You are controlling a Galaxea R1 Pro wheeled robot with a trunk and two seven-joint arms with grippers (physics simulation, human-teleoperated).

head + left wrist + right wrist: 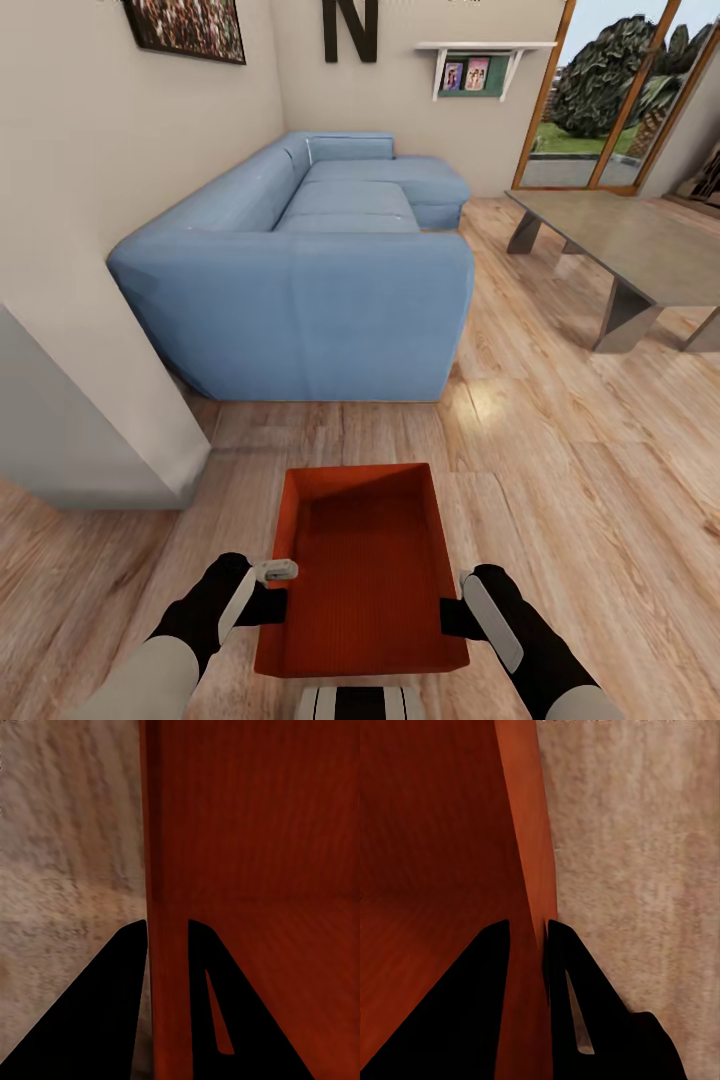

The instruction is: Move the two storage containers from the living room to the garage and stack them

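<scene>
An orange-red storage container (pixel 365 575) hangs in front of me over the living room's light wood planks, held by both arms. My left gripper (pixel 283 607) is shut on its left wall, seen close up as the container wall (pixel 166 870) between the black fingers (pixel 112 1005). On the opposite side, my right gripper (pixel 447 617) is shut on the right wall; the wrist view has that wall (pixel 529 855) pinched between its fingers (pixel 577 1005). The bin is empty, with a finely ribbed bottom.
A blue sectional sofa (pixel 320 270) stands just ahead. A grey wall corner (pixel 90 420) juts in at the left. A low grey table (pixel 620 245) sits at the right, with wood-framed glass doors (pixel 610 100) behind it. Open plank floor (pixel 590 480) lies to the right.
</scene>
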